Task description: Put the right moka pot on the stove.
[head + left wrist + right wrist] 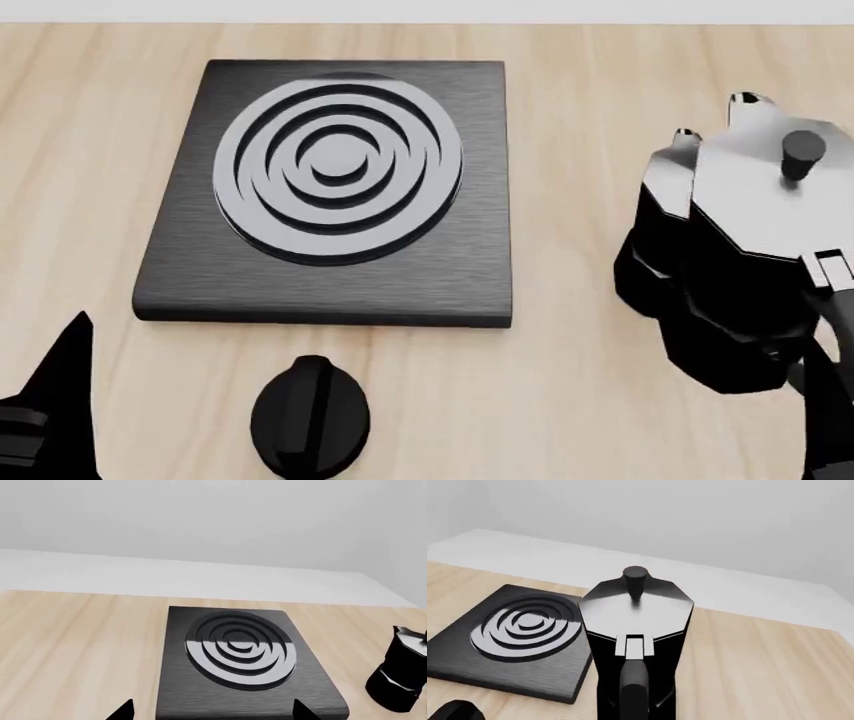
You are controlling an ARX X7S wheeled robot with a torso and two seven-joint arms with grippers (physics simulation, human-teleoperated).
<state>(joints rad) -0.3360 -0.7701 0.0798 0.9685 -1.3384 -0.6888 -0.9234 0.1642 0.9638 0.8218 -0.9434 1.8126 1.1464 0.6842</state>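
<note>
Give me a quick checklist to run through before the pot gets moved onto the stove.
1. Stove burner free of objects: ok.
2. Pot upright on the wooden table, to the stove's right: ok.
3. Lid seated, knob on top: ok.
4. Path from pot to stove clear; the stove dial sits in front of the stove, out of the way: ok.
5. Right gripper closed on the pot's handle: cannot tell, its fingers are not visible.
6. Left gripper clear of the burner: ok, only its fingertips show at the stove's near edge.
</note>
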